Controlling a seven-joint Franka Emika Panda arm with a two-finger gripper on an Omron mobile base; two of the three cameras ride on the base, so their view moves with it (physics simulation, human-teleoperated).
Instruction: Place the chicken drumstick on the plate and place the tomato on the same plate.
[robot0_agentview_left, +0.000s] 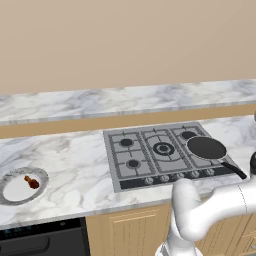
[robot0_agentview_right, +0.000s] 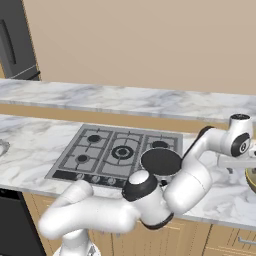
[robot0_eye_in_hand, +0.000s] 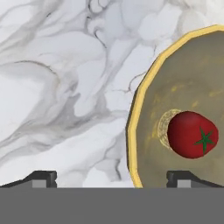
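1. Drumstick (robot0_agentview_left: 32, 183) is already lying on the plate (robot0_agentview_left: 42, 176), far left.
2. Tomato (robot0_eye_in_hand: 191, 134) is sitting in the bowl (robot0_eye_in_hand: 148, 109), far right.
3. Gripper (robot0_eye_in_hand: 112, 178) is hovering wide open, empty, left of the tomato.
4. Advise centring over the tomato, clearing the bowl rim, before closing.

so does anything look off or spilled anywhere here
Nothing spilled or damaged. The chicken drumstick lies on the plate at the counter's left end. The tomato sits inside the tan bowl, not on the plate yet. The frying pan rests level on the stove.
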